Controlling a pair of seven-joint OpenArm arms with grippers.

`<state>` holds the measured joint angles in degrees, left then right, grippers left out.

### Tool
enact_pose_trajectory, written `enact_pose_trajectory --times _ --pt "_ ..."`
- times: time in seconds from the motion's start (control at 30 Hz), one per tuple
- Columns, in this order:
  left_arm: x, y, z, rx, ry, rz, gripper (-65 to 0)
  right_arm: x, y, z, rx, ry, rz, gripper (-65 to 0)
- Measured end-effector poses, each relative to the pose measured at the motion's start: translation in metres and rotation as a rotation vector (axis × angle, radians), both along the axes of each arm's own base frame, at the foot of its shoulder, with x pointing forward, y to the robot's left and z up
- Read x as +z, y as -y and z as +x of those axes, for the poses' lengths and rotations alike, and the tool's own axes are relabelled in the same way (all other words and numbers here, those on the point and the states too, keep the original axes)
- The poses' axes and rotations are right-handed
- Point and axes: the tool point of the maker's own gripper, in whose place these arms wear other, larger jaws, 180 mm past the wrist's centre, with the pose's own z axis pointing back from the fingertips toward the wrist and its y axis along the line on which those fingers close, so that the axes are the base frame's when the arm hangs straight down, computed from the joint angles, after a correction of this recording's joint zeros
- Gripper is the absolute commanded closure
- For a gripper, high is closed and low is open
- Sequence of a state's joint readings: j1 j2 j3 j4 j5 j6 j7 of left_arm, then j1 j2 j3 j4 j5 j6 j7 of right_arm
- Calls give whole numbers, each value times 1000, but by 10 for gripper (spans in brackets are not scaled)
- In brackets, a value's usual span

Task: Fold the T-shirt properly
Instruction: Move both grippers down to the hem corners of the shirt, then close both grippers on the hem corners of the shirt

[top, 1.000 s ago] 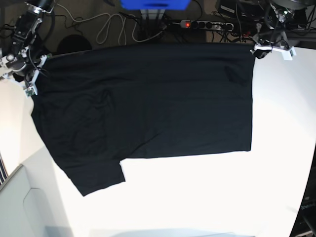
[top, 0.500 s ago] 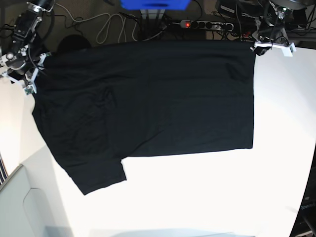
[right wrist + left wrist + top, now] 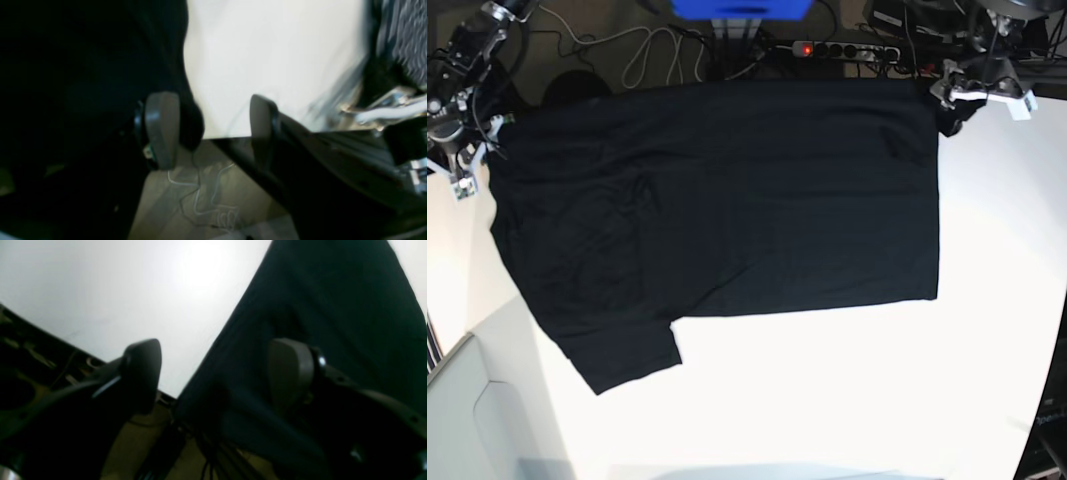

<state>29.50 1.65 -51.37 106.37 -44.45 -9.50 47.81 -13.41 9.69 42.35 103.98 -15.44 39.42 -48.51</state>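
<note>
Two grippers are seen higher than half a second ago: the right gripper (image 3: 462, 160) is shifted outward, and the left gripper (image 3: 957, 105) is drawn slightly inward at the far corner. The T-shirt (image 3: 717, 210) is pulled with them, its far edge now lying over the rear edge of the worktop (image 3: 827, 400), while its near hem is hardly moved.

The T-shirt is spread flat on the worktop with its plain black side up. Its long axis is laid across the base view, the straight hem pointing toward the left arm's side and one short sleeve (image 3: 627, 355) jutting toward the near edge on the right arm's side.

The cloth is soft and matte, with faint creases near the sleeve side. The worktop is smooth, white and glossy.

In the left wrist view the fingers (image 3: 290, 370) are spread wide, black cloth passing between them, not pinched. In the right wrist view the fingers (image 3: 161, 128) are likewise parted, one lying against the cloth's edge, nothing clamped.
</note>
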Motion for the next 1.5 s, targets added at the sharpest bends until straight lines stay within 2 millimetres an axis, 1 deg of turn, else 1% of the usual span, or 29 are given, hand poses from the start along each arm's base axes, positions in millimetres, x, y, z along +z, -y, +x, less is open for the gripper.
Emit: enact_pose_trajectory --times 0.07,0.13,0.23,0.3,0.4,0.43,0.5,0.57,0.6,0.67,0.73,0.77,0.83,0.9,1.0,1.07,1.13,1.2,1.23,1.27,1.3,1.4,1.5 --pt "15 -6 2 13 39 20 -481 3 -2 2 3 10 -3 -321" --pt "27 -19 3 45 72 57 -482 4 -2 2 3 12 -6 -318" --pt "29 -20 8 50 88 48 -483 10 -1 11 -4 37 -10 -320" --pt "33 -25 18 48 109 54 -484 12 -3 18 -1 57 -5 -321" --pt "48 -34 39 56 184 77 -485 18 -2 28 -8 78 -9 -321" --pt "47 -36 43 53 190 73 -485 21 -4 35 -8 97 -4 -321" --pt "45 -42 54 54 196 64 -485 24 -11 57 9 128 15 -321" --pt "52 -48 76 54 250 59 -485 22 -27 86 51 168 75 -321" --pt "50 -49 86 43 254 55 -485 21 -31 98 62 174 94 -321" --pt "40 -53 108 10 219 70 -485 21 -29 116 66 171 94 -321" --pt "35 -47 134 -35 214 78 -486 20 -27 131 64 156 84 -321" --pt "31 -45 146 -54 201 83 -486 17 -29 138 69 143 87 -321" --pt "24 -47 169 -62 178 91 -486 17 -39 154 93 150 113 -321" --pt "18 -49 195 -63 171 114 -486 17 -44 167 107 144 120 -321" --pt "11 -43 231 -105 174 162 -486 20 -50 177 134 145 115 -321" --pt "3 -29 255 -155 178 176 -486 19 -56 180 148 145 122 -321" --pt "-11 -14 273 -199 162 168 -486 16 -59 180 153 134 123 -321" --pt "-29 -1 287 -221 145 137 -486 14 -62 178 156 130 129 -321" --pt "-38 3 291 -228 133 131 -486 13 -63 178 156 130 133 -321" --pt "-37 3 297 -218 166 136 -486 13 -64 179 156 130 134 -321" --pt "-40 1 300 -209 168 131 -486 13 -64 179 157 132 135 -321" --pt "-43 -6 303 -197 167 145 -484 13 -64 178 156 129 133 -321" --pt "-45 -3 303 -209 175 157 -481 13 -63 178 156 131 131 -321"
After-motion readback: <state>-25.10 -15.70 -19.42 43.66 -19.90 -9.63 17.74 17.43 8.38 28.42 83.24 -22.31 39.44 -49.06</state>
